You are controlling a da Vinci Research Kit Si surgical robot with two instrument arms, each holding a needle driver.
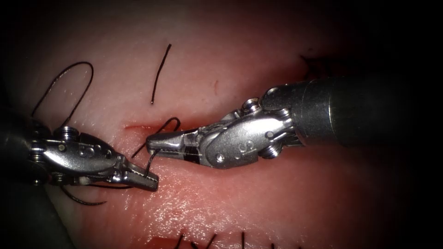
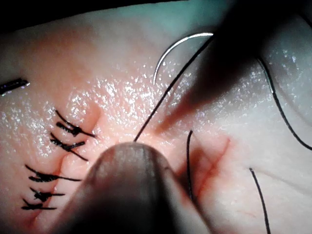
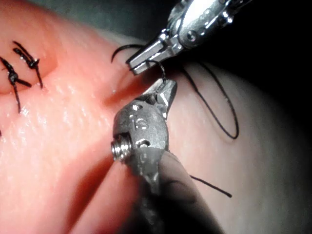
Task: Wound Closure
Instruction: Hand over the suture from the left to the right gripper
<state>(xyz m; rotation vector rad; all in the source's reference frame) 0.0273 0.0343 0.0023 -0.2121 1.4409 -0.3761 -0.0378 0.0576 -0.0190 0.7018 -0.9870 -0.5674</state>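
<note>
Endoscope view: left tool (image 1: 148, 180) and right tool (image 1: 154, 145) sit tip to tip over the cut (image 1: 138, 127) in the tissue (image 1: 258, 203), a short run of thread (image 1: 151, 161) spanning between them. Left tool's fingers look closed on the thread at its tip; right tool's fingers look nearly closed with the thread at the tip, likely pinched too, though contact is hard to confirm. My read: both grips sit close together so the strand between them stays short and controlled right at the wound. Slack thread loops over the tissue left of the cut and under the left tool. A loose cut end of thread (image 1: 160, 74) lies on the tissue above the cut, touching neither tool. Needle (image 2: 178, 51) is in the left wrist view, lying free on the tissue, held by neither tool; whether its tip sits in the tissue, can't tell. Finished stitches (image 2: 53, 161) visible there as well; right wrist view shows the same tip-to-tip hold on the thread.
</note>
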